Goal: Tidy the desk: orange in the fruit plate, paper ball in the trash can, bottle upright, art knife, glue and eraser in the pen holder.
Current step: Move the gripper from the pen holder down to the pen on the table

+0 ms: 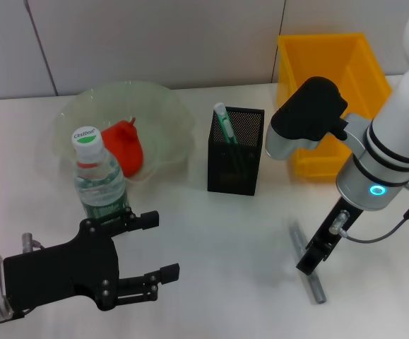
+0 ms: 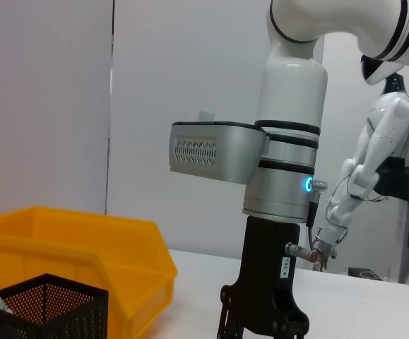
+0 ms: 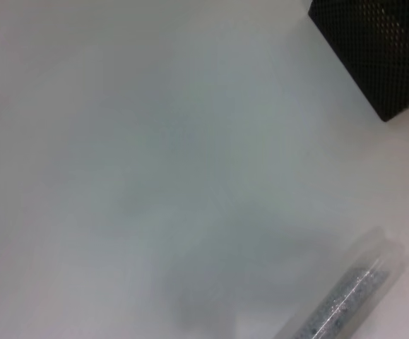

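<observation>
One bottle (image 1: 99, 178), one orange (image 1: 124, 147) in one fruit plate (image 1: 169, 116), one pen holder (image 1: 234, 152), one trash can (image 1: 331, 67), one grey stick (image 1: 309, 263) near the pen holder.

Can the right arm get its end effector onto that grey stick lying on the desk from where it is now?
Probably yes. The right end effector hangs directly over the grey stick, which lies flat on open desk. The pen holder stands well clear, and nothing sits between them.

orange (image 1: 124, 147): bright orange-red
fruit plate (image 1: 163, 106): pale translucent green
bottle (image 1: 99, 181): clear, green label, white-and-green cap
pen holder (image 1: 234, 168): black mesh
trash can (image 1: 363, 67): bright yellow
table (image 1: 218, 268): white
</observation>
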### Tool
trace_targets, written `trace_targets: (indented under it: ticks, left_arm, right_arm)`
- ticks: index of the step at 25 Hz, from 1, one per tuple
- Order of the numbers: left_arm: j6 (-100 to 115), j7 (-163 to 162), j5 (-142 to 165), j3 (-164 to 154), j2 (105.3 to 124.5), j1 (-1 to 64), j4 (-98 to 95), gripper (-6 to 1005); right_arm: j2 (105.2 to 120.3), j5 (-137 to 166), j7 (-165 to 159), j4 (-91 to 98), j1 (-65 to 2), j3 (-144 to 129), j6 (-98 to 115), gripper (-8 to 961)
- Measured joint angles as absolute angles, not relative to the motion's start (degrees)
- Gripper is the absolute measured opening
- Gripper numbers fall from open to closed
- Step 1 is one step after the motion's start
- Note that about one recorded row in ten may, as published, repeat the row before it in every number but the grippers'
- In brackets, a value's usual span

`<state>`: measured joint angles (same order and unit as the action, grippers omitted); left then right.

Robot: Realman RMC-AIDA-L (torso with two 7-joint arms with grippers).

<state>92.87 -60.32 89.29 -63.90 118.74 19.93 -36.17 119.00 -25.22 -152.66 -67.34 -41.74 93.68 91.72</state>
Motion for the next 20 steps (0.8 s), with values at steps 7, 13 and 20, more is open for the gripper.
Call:
trace_targets:
  ticks: [7, 13, 20]
  left_arm:
    - [92.9, -60.2, 89.3, -63.9, 118.74, 20.0, -35.7, 833]
    - [92.9, -60.2, 89.3, -63.9, 118.74, 20.1, -35.7, 833]
    - [92.9, -60.2, 89.3, -63.9, 118.74, 20.1, -35.7, 834]
  right_arm:
    - [119.02, -25.2, -152.7, -65.9, -42.3, 93.4, 91.3, 689]
    - [119.06, -25.2, -153.4, -65.8, -42.5, 91.6, 90.8, 688]
    - [119.11, -25.2, -153.5, -65.7, -42.6, 91.3, 90.8, 689]
